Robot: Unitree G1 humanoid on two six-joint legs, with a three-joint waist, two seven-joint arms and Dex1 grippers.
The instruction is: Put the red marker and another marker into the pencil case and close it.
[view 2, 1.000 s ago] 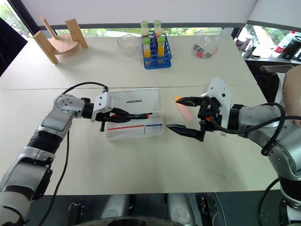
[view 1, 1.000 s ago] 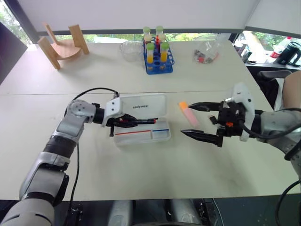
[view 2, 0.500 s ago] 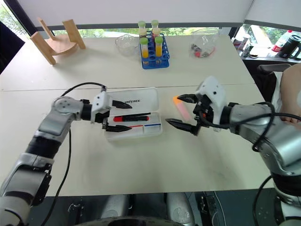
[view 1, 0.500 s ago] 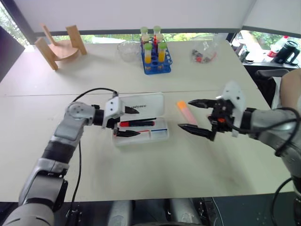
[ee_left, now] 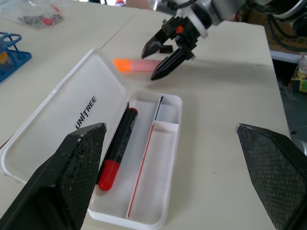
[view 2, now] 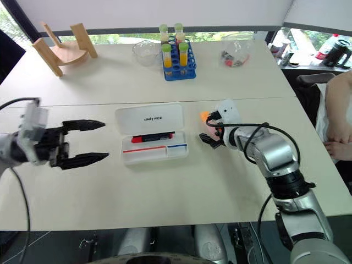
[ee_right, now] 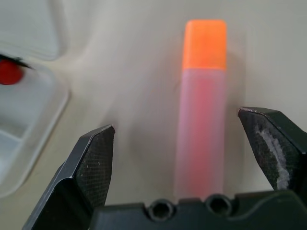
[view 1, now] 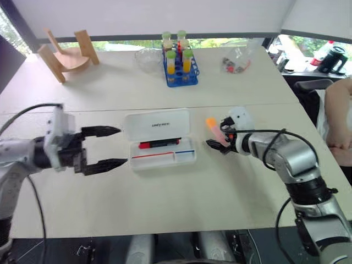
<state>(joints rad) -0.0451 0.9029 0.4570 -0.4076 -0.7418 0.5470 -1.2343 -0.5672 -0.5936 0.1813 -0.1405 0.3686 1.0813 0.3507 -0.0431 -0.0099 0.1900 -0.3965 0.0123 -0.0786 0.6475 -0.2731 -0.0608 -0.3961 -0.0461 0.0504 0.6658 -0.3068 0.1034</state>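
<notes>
Red marker [view 1: 159, 144] already in open case [view 1: 162, 153] on table [view 1: 181, 192]. Pink marker [view 1: 215, 130] at case's 3 o'clock, between spread fingers of right gripper [view 1: 218, 136]. Centre over body, lower, squeeze across width. Left gripper [view 1: 104, 147] spread, empty, at case's 9 o'clock.

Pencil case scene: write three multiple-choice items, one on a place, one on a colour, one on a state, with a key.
1. Where is the red marker?
A. inside the pencil case
B. on the bare table
C. in the tube rack

2. What colour is the pale pink marker's end?
A. green
B. orange
C. blue

3. How is the case's lid?
A. shut
B. off, lying apart
C. open, hinged back

Key: 1 A, it lies in the tray by the lid; 2 B, the right wrist view shows it; 3 C, the tray is exposed.
</notes>
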